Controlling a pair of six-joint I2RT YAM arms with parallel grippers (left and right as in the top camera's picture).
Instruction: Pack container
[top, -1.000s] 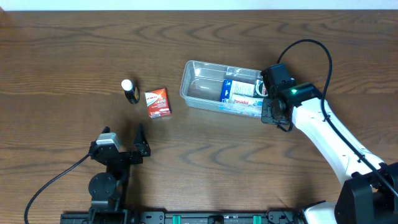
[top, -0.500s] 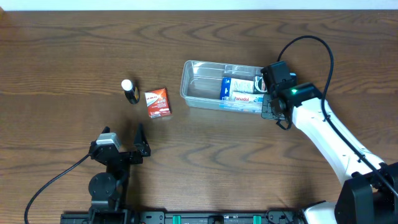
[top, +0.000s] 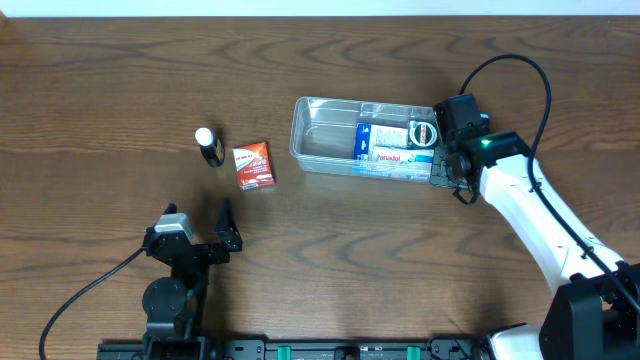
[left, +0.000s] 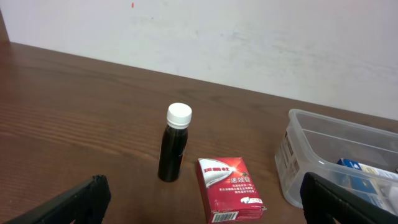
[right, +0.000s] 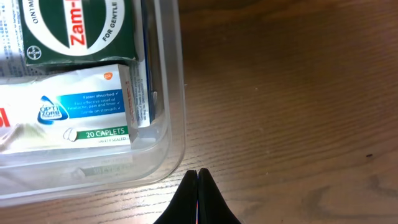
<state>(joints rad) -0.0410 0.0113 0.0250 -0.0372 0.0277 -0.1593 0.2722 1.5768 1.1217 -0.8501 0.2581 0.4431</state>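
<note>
The container (top: 322, 133) is a clear tub on the table's right half. Its right end holds a blue-and-white box (top: 368, 141), a Panadol carton (top: 400, 158) and a green box. My right gripper (top: 442, 178) is shut and empty, just outside the tub's near right corner. In the right wrist view its tips (right: 198, 173) hover over bare wood beside the tub wall (right: 171, 93). My left gripper (top: 198, 230) is open and empty at the front left. Ahead of it (left: 205, 199) stand a dark bottle (left: 175, 146) and a red carton (left: 229, 188).
The dark bottle with a white cap (top: 208, 146) stands upright left of the red carton (top: 253, 166), both left of the tub. The tub's left end (left: 311, 143) shows in the left wrist view. A white wall lies beyond the table's far edge.
My right arm has moved a little right, off the tub's right end, so the green box now shows. The left arm, bottle and red carton have not moved.
</note>
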